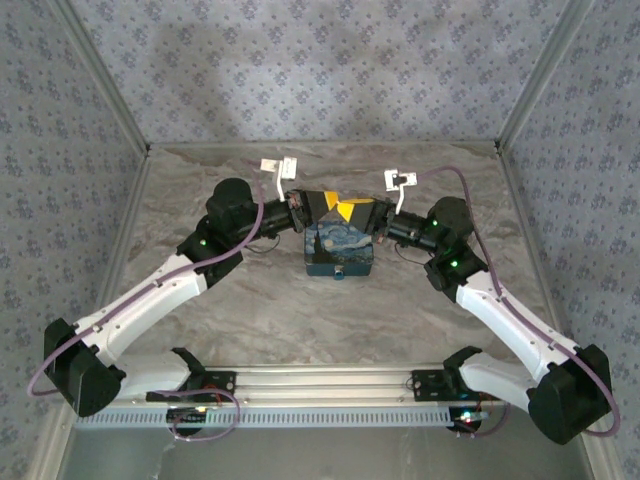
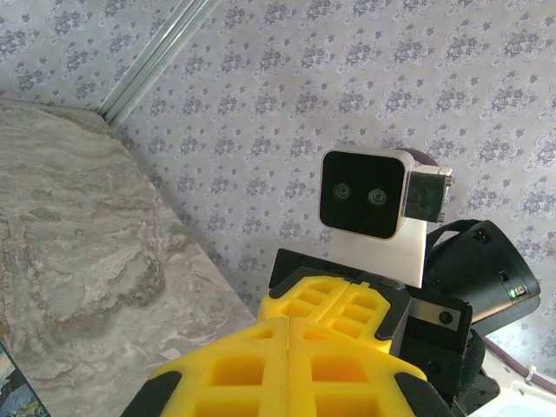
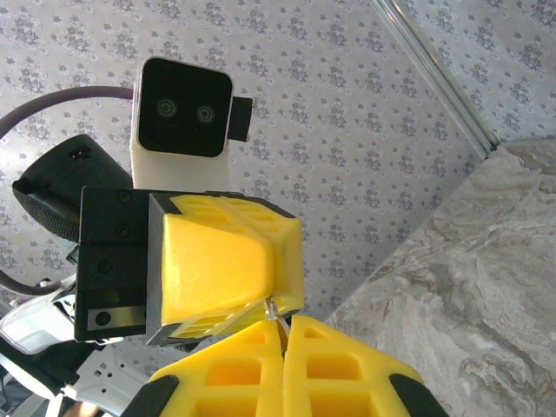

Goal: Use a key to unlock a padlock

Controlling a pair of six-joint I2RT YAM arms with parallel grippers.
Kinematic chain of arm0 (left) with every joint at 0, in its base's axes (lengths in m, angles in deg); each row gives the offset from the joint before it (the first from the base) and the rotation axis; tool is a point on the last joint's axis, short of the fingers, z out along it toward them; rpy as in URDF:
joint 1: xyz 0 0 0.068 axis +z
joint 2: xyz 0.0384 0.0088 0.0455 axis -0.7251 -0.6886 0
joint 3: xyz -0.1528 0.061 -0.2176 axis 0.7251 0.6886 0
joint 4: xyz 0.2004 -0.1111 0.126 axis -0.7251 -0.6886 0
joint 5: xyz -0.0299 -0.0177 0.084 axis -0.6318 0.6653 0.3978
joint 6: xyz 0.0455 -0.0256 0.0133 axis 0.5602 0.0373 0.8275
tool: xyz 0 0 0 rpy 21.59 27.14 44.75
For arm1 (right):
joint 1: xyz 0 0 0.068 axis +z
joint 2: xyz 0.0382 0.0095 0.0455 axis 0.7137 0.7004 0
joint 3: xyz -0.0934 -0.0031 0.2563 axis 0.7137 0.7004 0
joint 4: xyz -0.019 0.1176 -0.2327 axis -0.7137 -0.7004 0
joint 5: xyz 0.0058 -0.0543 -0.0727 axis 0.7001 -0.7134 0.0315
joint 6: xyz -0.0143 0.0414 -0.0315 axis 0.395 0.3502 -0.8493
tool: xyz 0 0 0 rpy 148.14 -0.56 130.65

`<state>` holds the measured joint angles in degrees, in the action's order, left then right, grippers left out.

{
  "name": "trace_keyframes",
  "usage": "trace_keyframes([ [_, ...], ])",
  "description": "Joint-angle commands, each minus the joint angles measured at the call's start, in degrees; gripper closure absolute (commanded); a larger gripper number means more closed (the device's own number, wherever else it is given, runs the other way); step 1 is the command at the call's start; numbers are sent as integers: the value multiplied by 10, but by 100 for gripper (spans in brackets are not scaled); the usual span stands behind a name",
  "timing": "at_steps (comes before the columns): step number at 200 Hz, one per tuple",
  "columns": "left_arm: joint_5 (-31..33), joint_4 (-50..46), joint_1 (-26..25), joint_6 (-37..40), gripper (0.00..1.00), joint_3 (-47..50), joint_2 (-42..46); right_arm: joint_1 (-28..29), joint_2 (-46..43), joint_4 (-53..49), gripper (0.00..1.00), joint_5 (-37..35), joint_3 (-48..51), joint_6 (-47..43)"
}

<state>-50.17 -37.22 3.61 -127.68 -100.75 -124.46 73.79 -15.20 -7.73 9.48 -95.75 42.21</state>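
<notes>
Key (image 3: 272, 310), right wrist view: a thin pale sliver lying at the tip seam of the right gripper (image 3: 282, 325), its upper end touching the lower corner of the left gripper (image 3: 291, 261). The right fingers are pressed together; which pair actually grips the sliver cannot be told. Left wrist view: left fingers closed flush, tips against the right gripper's. Top view: both grippers meet tip to tip just above the far edge of the blue box (image 1: 340, 248); the padlock (image 1: 341, 272) sits against the box's near side.
</notes>
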Motion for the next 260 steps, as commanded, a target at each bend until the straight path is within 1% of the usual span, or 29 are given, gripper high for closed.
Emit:
trace_keyframes([
  [1, -5, 21, -2, -5, 100, 6, 17, -6, -8, 17, 100, -12, 2, -6],
  [81, 0, 7, -1, 2, 100, 1, 21, -9, -8, 4, 100, -15, -1, -12],
  [99, 2, 1, 0, 5, 96, -2, 20, -11, -10, -3, 100, -15, -2, -16],
  [108, 1, 0, -1, 5, 91, -4, 20, -11, -9, -4, 100, -12, -4, -17],
  [114, 0, 1, -1, 6, 90, -4, 19, -11, -9, -5, 100, -11, -5, -17],
  [126, 1, 1, -1, 5, 91, -5, 18, -11, -9, -8, 100, -10, -6, -19],
  [138, -2, 1, -1, 7, 96, -8, 16, -10, -8, -11, 100, -11, -6, -20],
  [155, -8, 1, -1, 5, 95, -12, 9, -8, -6, -11, 100, -8, -7, -20],
  [167, -10, 1, -2, 3, 90, -15, 5, -7, -4, -11, 100, -8, -6, -21],
  [171, -10, 1, -2, 3, 87, -15, 5, -7, -4, -11, 100, -7, -5, -21],
  [175, -9, 1, -2, 3, 83, -15, 5, -7, -4, -11, 100, -7, -5, -21],
  [181, -6, 0, -1, 3, 71, -14, 7, -7, -6, -11, 100, -8, -4, -21],
  [186, -1, -2, -1, 4, 63, -13, 10, -8, -8, -12, 100, -9, -3, -23],
  [201, 12, -10, 2, 7, 54, -9, 21, -13, -16, -24, 100, -11, -3, -31],
  [215, 16, -12, 8, 8, 50, -3, 34, -17, -23, -31, 100, -10, -2, -34],
  [260, 17, -25, 16, 9, 48, 2, 47, -20, -28, -28, 100, -8, 1, -31],
])
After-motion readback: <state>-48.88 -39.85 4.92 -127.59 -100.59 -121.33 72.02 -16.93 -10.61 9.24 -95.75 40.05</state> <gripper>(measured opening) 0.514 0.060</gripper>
